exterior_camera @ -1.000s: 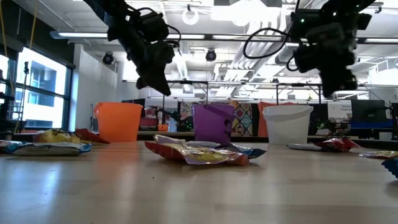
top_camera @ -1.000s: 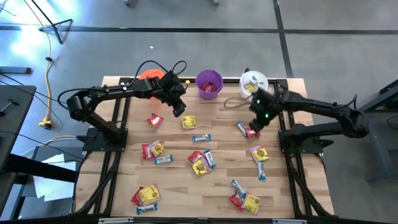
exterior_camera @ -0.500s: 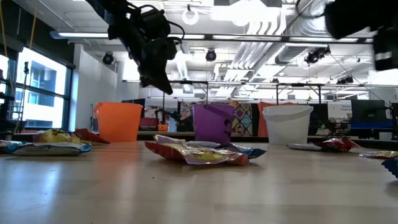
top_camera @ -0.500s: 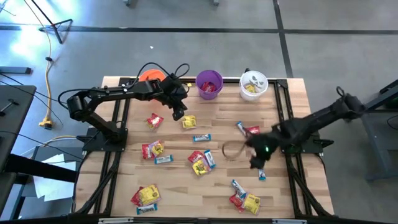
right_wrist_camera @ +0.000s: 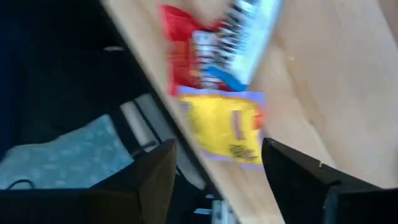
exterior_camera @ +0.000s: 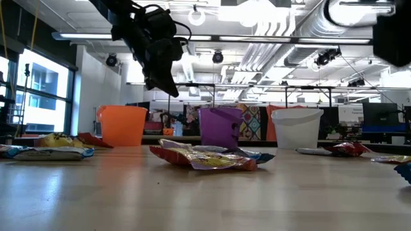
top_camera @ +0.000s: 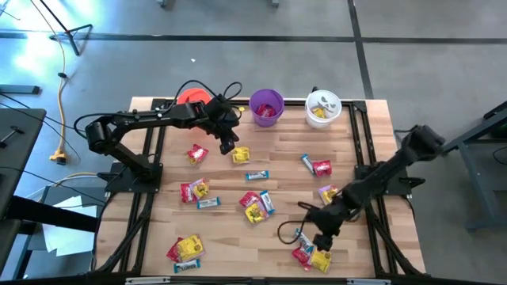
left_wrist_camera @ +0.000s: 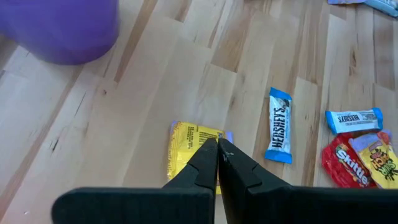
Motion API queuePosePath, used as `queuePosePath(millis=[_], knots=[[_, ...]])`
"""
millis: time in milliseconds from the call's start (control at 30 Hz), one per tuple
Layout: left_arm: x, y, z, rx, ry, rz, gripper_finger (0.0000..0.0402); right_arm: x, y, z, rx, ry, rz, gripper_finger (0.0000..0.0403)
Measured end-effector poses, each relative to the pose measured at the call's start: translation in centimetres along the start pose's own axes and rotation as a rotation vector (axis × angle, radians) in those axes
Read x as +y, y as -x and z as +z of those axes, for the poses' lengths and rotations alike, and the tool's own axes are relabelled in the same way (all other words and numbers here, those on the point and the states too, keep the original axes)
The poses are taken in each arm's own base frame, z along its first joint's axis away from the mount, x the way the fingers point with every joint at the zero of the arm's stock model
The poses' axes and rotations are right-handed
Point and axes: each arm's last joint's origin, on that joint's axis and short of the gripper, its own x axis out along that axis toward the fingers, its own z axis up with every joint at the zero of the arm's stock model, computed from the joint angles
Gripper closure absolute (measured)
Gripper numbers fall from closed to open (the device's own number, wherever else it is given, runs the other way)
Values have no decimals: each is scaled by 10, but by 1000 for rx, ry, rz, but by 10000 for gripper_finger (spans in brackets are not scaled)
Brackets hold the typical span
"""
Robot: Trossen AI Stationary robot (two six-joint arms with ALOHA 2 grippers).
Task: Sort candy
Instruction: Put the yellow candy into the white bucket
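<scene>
Candy (top_camera: 255,207) lies flat, scattered over the counter (top_camera: 230,237) in small clusters: red packets, yellow packets and slim blue-and-white bars. One yellow packet (left_wrist_camera: 193,149) lies alone near a Hershey's bar (left_wrist_camera: 280,133). Some pieces overlap at the near right corner (top_camera: 311,255).

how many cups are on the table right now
3, in a row along the table's far edge: an orange plastic cup by the left arm, a purple plastic cup in the middle, and a white plastic cup on the right.
</scene>
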Motion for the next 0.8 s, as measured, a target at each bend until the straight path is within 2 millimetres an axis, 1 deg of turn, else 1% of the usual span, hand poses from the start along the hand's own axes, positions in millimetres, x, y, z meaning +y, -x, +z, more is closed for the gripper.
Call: queuePosePath(millis=[67, 167, 300, 467, 533, 600, 667, 800], knots=[[0, 0, 0, 0, 0, 0, 402, -5, -12, 4, 12, -1, -43, 166], [0, 0, -1, 10, 2, -1, 401, -7, -26, 9, 15, 29, -39, 164], [0, 0, -3, 29, 6, -2, 401, -10, -44, 8, 40, 40, -52, 164], [0, 0, -4, 37, -19, -3, 401, -7, -53, 5, 53, 53, -80, 166], [0, 0, -4, 41, -27, -3, 402, -7, -55, 4, 56, 50, -94, 173], [0, 0, -4, 42, -39, -3, 401, -8, -56, 4, 54, 48, -101, 189], [0, 0, -4, 42, -41, -3, 402, -9, -57, 4, 55, 46, -108, 215], [0, 0, -4, 44, -58, -4, 402, -12, -57, 4, 44, 44, -137, 289]])
